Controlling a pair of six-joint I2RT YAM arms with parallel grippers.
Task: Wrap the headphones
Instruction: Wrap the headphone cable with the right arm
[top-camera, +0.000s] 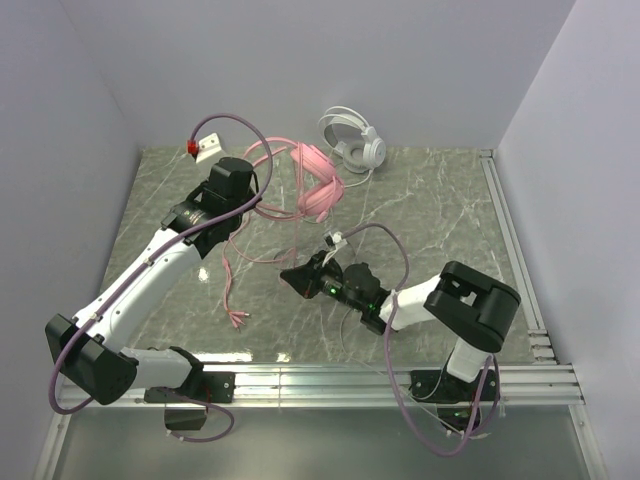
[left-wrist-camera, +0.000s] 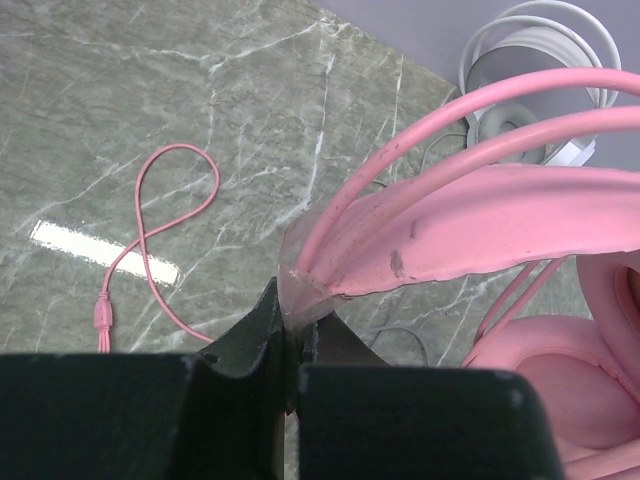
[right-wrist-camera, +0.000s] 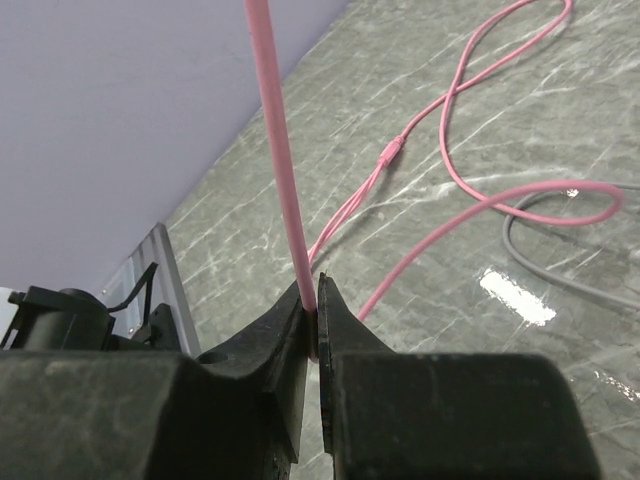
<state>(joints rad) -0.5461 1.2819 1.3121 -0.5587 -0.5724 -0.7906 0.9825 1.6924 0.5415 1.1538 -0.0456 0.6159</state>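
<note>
— Pinching the pink cable in my right gripper, jaws clamped; it rises straight up.
— Left side?
— My left gripper is clenched on the pink headset by its band, toward the back of the table. White headset sits by the far wall.

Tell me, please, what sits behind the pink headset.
The white headset stands behind the pink headset, by the back wall. The left wrist view shows it partly covered.

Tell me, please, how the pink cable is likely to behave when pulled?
Probably floppy: the pink cable lies in loose loops on the table. Thin and smooth, it may slip through the shut right pincer. Crossed loops could tangle.
</note>
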